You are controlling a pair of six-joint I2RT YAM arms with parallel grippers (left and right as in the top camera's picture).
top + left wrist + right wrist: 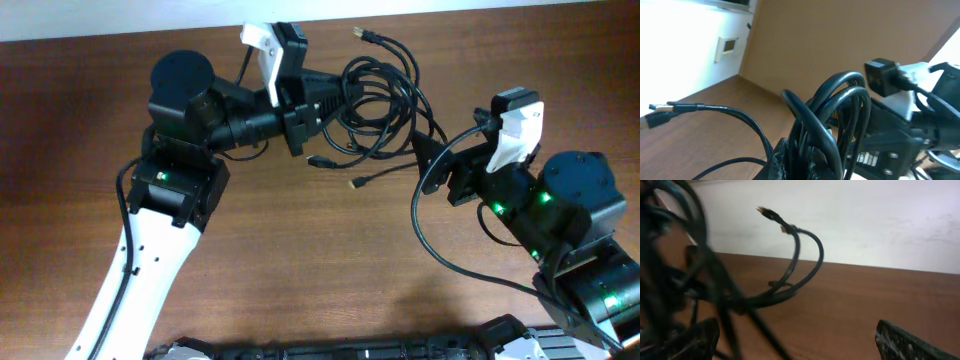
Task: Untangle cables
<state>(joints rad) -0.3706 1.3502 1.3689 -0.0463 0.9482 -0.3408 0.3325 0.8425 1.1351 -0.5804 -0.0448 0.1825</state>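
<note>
Where the left gripper (328, 98) meets the work, I find it clamped shut on the cables (385, 95) — its wrist view shows several black strands bunched in the grip and arching up and out from it. The right gripper (432, 150) stands with its jaws spread wide and nothing between them (its own camera shows both fingers (910, 342) far apart at the bottom corners, with blurred strands crossing in front of the one on the picture's left).

Moving outward, the tangle sits between the two arms, toward the far side of the table (300, 260). Its loops spread from the left grip across toward the right gripper, so I judge the long axis to run roughly arm to arm. A far plug end (358, 34) sticks out beyond the loops; a near plug end (355, 183) trails out on the near side.

From the right gripper the bundle lies to its left and slightly farther off. The outermost loop is just beside the fingertips — whether it touches them I cannot tell. I also cannot tell whether the bundle is lifted clear of the wood.

Assessment: the left arm serves as anchor, and the right arm is free and nearer the loose edge. The coming move turns on that arm taking one strand there and drawing it along the axis, away from the anchor.
</note>
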